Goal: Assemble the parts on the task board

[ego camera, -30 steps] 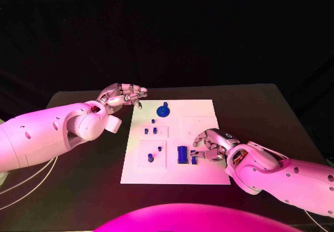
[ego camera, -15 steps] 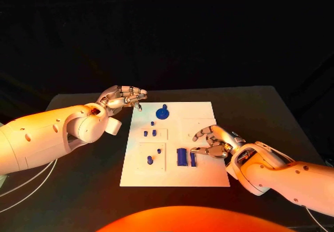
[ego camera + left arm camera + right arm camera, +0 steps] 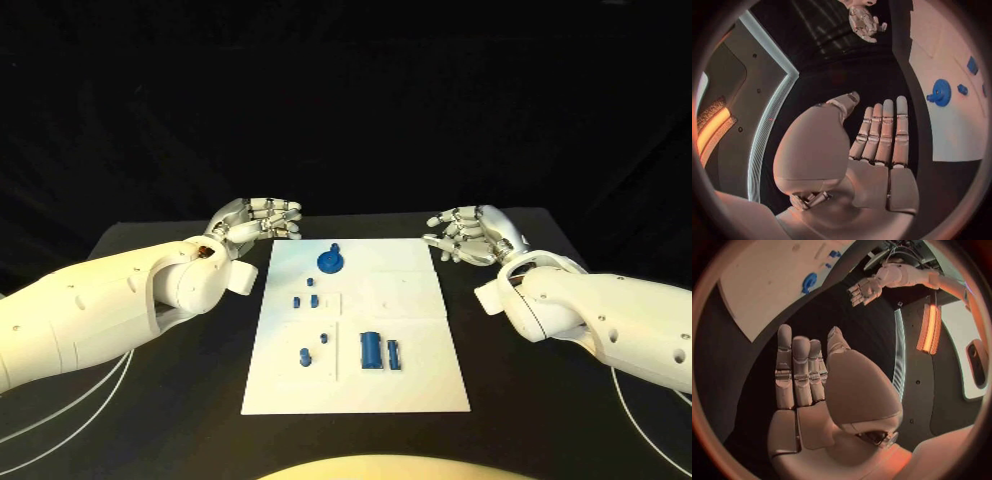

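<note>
Overhead, the task board [image 3: 411,300] lay at the middle of the black table [image 3: 159,400], carrying the blue parts: a gear [image 3: 332,262] near its far edge, small pegs [image 3: 304,299] midway, and two blocks [image 3: 378,350] toward its near edge. Both hands, left hand [image 3: 260,218] and right hand [image 3: 470,232], stood off the board's far corners, fingers straight, side by side, holding nothing.

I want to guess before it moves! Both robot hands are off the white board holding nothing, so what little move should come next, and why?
Probably the right hand should reach back toward the tall blue piece on the task board. Both it and the left hand are open beside the board's far corners, and the blue parts lie untouched.
</note>
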